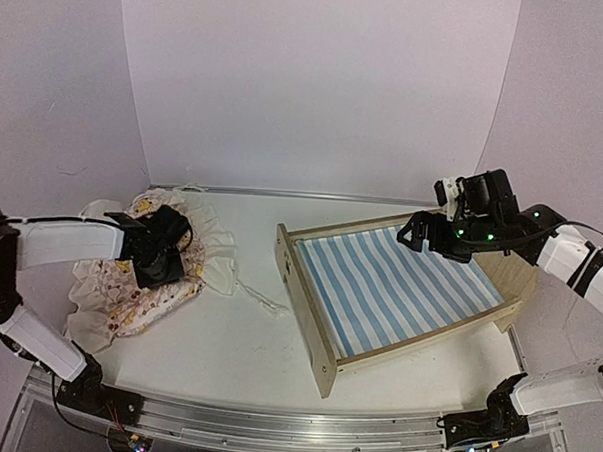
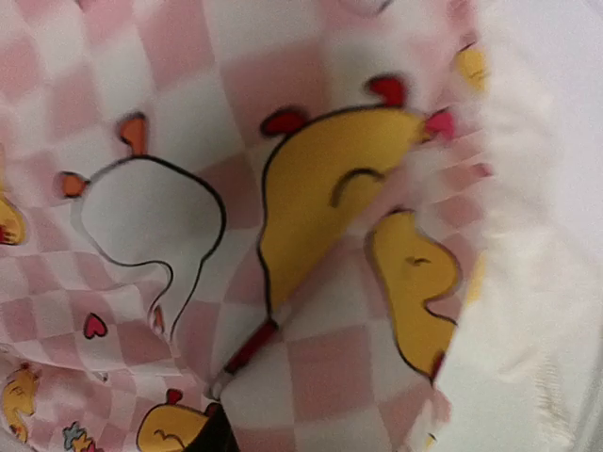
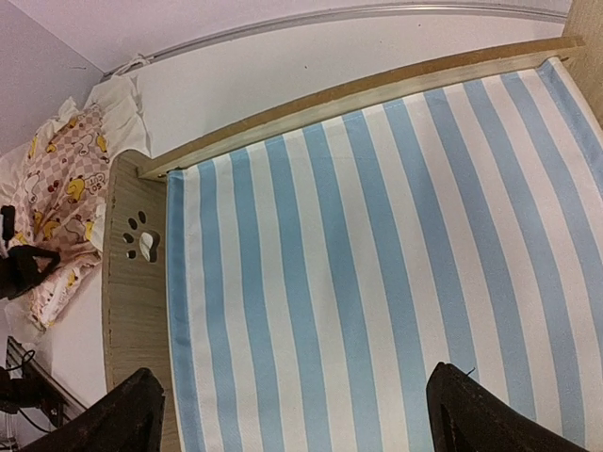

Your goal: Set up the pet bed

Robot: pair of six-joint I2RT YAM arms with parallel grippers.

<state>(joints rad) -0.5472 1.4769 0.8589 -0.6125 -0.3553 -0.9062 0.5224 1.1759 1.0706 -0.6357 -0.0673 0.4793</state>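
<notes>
I see left pincer point(image 1: 160, 263) buried in cover point(image 1: 118, 303), grip unclear to me, right pincer point(image 1: 413, 233) spread wide, bed point(image 1: 427, 337) beneath.

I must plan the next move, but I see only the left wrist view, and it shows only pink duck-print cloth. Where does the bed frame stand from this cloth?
Observer: The pet bed stands to the right of the ruffled cover, apart from it. Its paw-print headboard is on the side toward the cover.
Operator: Thank you. Is something lying on the bed?
Observer: No, its striped base lies bare.
Operator: And the right arm, does it hold the frame?
Observer: No. The right arm hovers above the bed with jaws open, holding nothing.
</notes>
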